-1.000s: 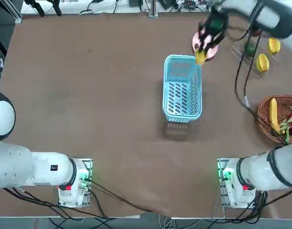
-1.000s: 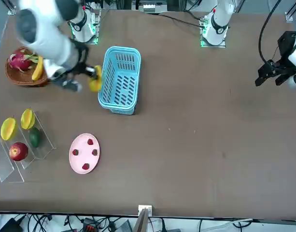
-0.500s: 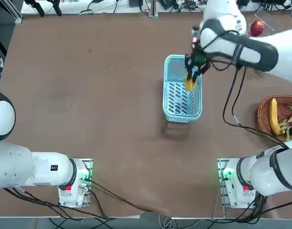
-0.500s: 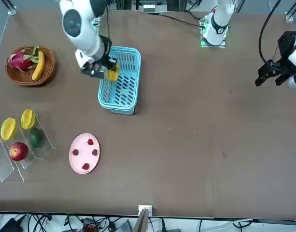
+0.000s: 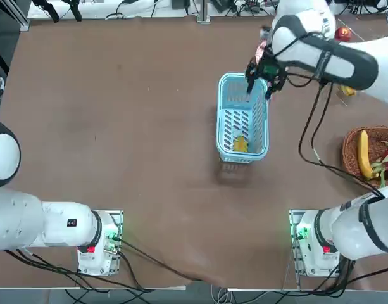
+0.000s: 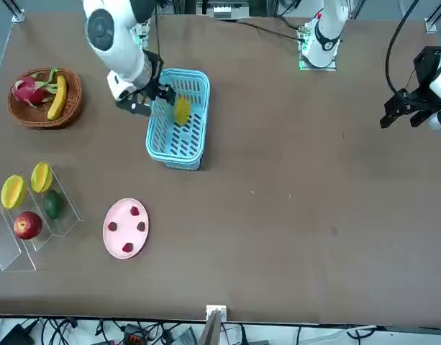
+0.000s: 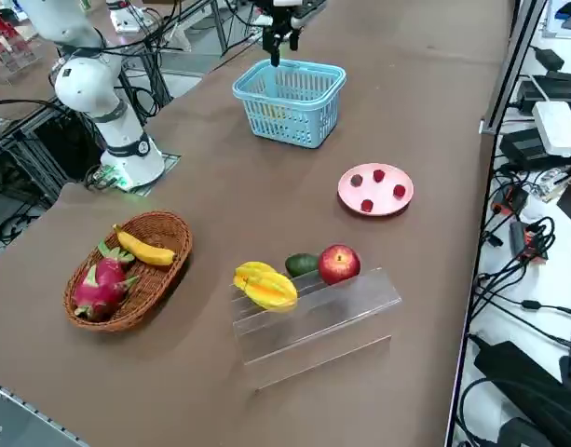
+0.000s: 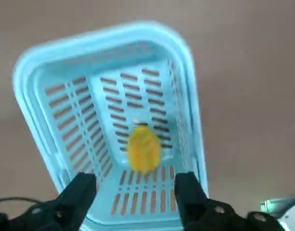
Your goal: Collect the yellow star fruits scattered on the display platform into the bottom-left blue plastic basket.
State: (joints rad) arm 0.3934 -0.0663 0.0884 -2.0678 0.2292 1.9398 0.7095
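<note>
One yellow star fruit [image 5: 240, 144] [image 8: 144, 149] lies inside the blue plastic basket [image 5: 220, 126] [image 6: 173, 154] [image 8: 27, 110] at mid table, toward its end nearest the robot. My right gripper [image 5: 260, 81] [image 6: 154, 100] [image 8: 135, 192] hovers open and empty over the basket. Its fingers [image 8: 80, 192] are spread apart above the fruit. Two more star fruits [image 6: 11, 190] [image 6: 40, 176] [image 7: 266, 284] rest on the clear display platform [image 6: 62, 215] [image 7: 313, 317] at the far right of the table.
A green fruit [image 6: 52, 204] and a red apple [image 6: 27, 225] share the rack. A pink plate [image 6: 125, 244] with small red berries lies between rack and basket. A wicker basket [image 6: 33, 118] with a banana and a dragon fruit sits on the right.
The right gripper carried a star fruit to above the blue basket, then opened. The fruit dropped into the basket and the gripper stayed above it.
</note>
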